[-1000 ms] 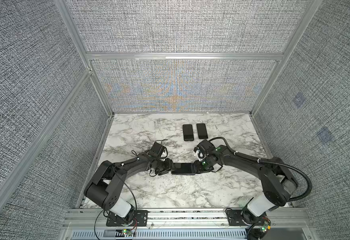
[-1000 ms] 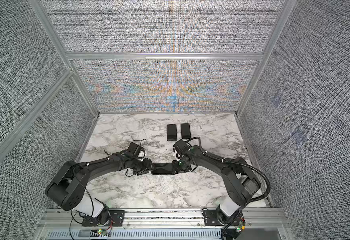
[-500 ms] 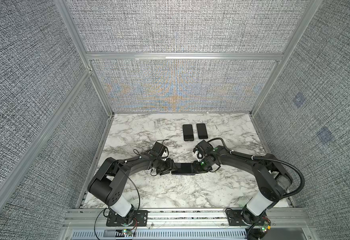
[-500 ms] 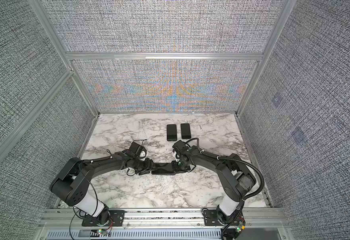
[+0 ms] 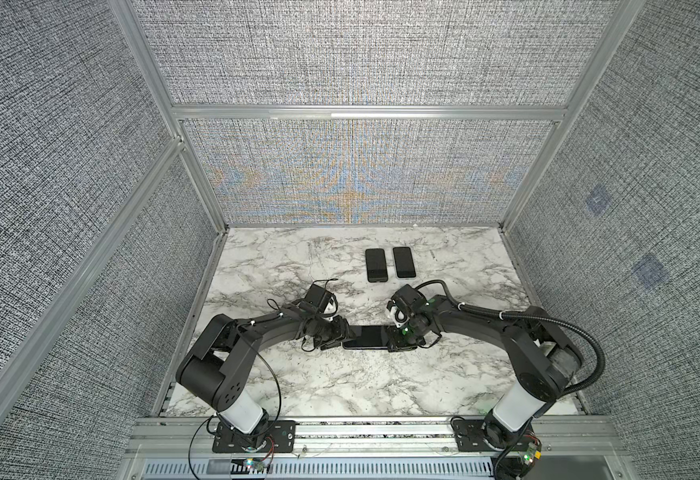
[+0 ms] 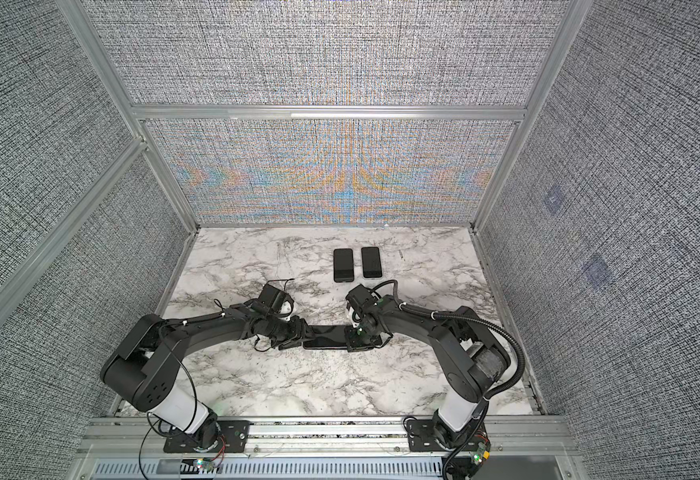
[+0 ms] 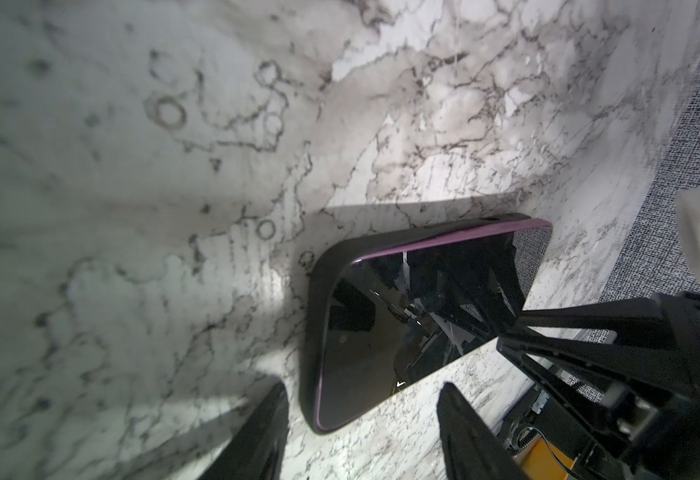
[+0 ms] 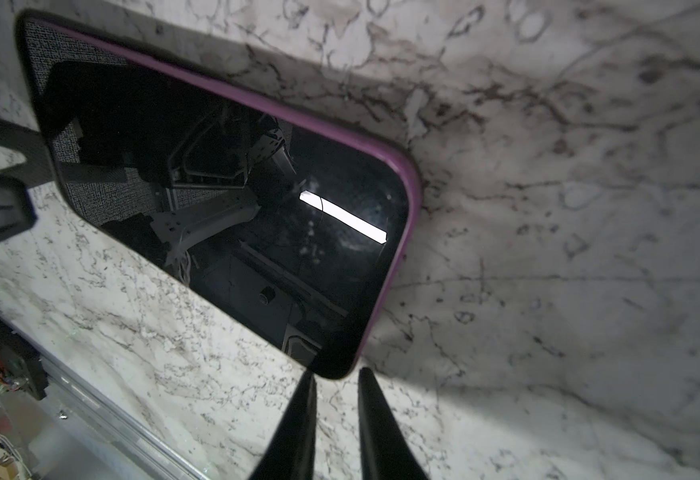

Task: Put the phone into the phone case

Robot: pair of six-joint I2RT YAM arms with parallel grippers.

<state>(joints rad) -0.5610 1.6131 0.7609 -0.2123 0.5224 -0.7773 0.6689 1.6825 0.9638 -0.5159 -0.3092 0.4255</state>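
Note:
The phone (image 5: 367, 336) (image 6: 326, 337), dark glass with a purple edge, lies flat on the marble between both grippers. The black phone case (image 7: 314, 299) wraps its left end. Along one long side and at the right end the purple edge (image 8: 408, 208) shows bare. My left gripper (image 5: 345, 334) (image 7: 362, 388) is open, with its fingers either side of the cased corner. My right gripper (image 5: 391, 337) (image 8: 336, 373) is at the phone's right end. A narrow gap shows between its fingertips (image 8: 307, 380), with nothing in it, and they sit against the phone's corner.
Two more black phone-shaped slabs (image 5: 376, 264) (image 5: 404, 262) lie side by side near the back of the marble table (image 5: 298, 382). Grey fabric walls close in the left, right and back. An aluminium rail (image 5: 360, 432) carries both arm bases at the front.
The right gripper's jaws have narrowed to a small gap at the phone's right end. The phone and the left gripper stay about where they were.

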